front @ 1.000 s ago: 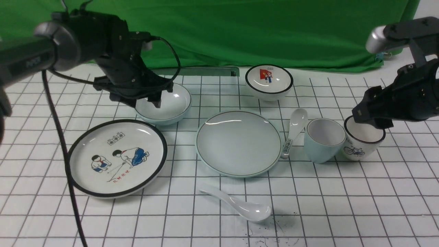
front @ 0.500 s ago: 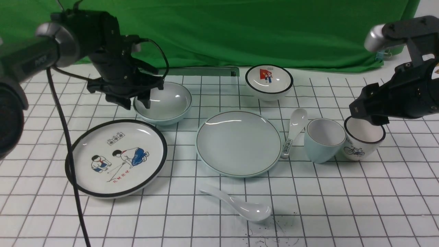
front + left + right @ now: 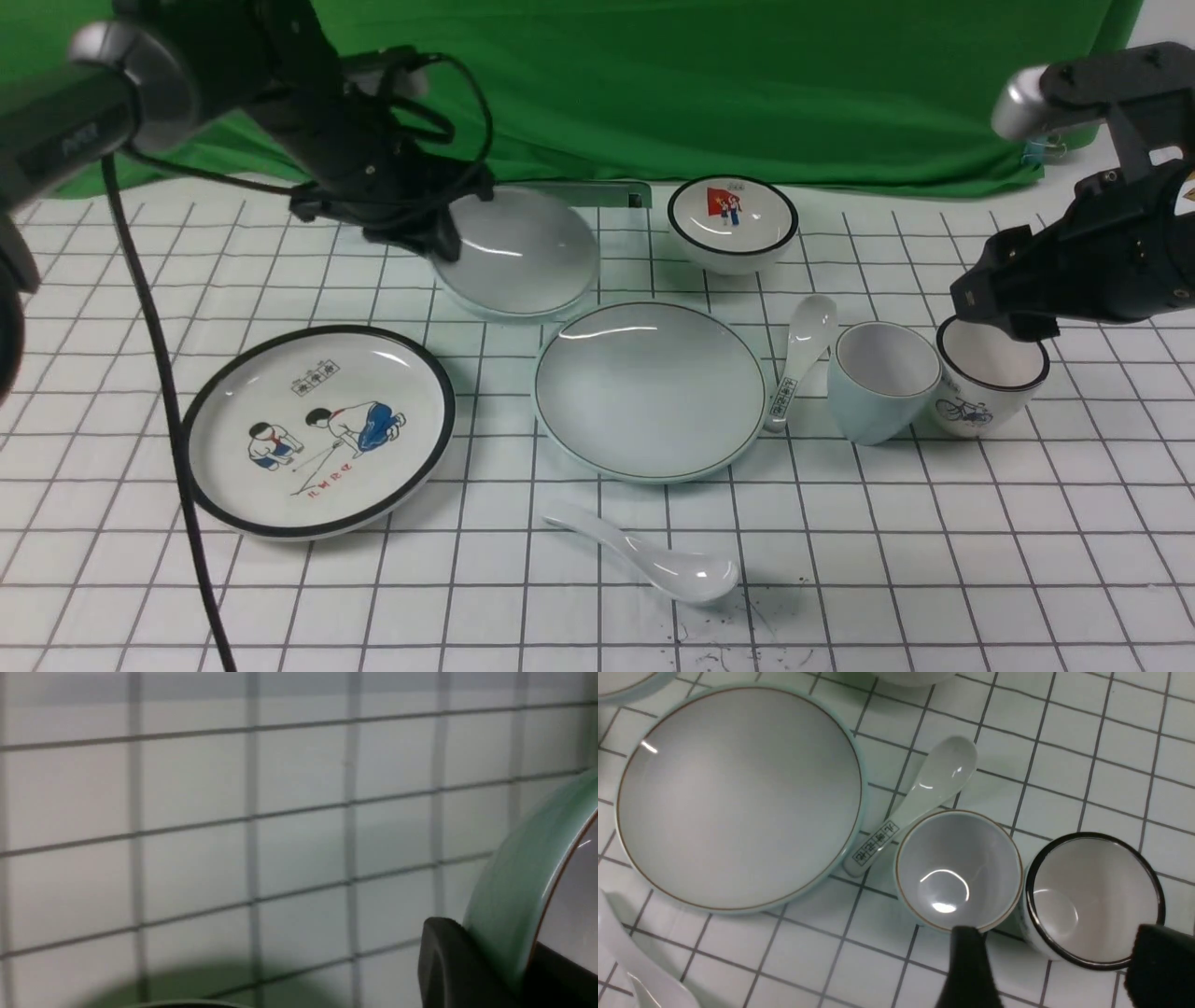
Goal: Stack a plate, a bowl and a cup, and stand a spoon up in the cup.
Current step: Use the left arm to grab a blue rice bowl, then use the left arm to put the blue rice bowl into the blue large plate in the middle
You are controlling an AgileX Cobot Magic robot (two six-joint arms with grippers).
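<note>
My left gripper (image 3: 441, 241) is shut on the near-left rim of the pale bowl (image 3: 521, 252), which hangs tilted above the table, its inside facing the front view. In the left wrist view the bowl's wall (image 3: 514, 886) sits pinched between the dark fingers (image 3: 448, 961). The plain plate (image 3: 649, 387) lies at the centre, just right of and nearer than the bowl. The pale blue cup (image 3: 882, 383) stands right of the plate. The plain white spoon (image 3: 653, 558) lies nearer the front edge. My right gripper (image 3: 1008, 317) hovers open and empty over the bicycle cup (image 3: 1092, 896).
A black-rimmed plate with cartoon children (image 3: 317, 429) lies front left. A small black-rimmed bowl with a red picture (image 3: 733, 224) stands at the back. A spoon with print on its handle (image 3: 801, 359) lies between plate and cup. Green cloth hangs behind.
My left gripper closed on the bowl's rim, lifted it off the table and carried it right, tilting it. The right gripper barely moved and now holds still.
</note>
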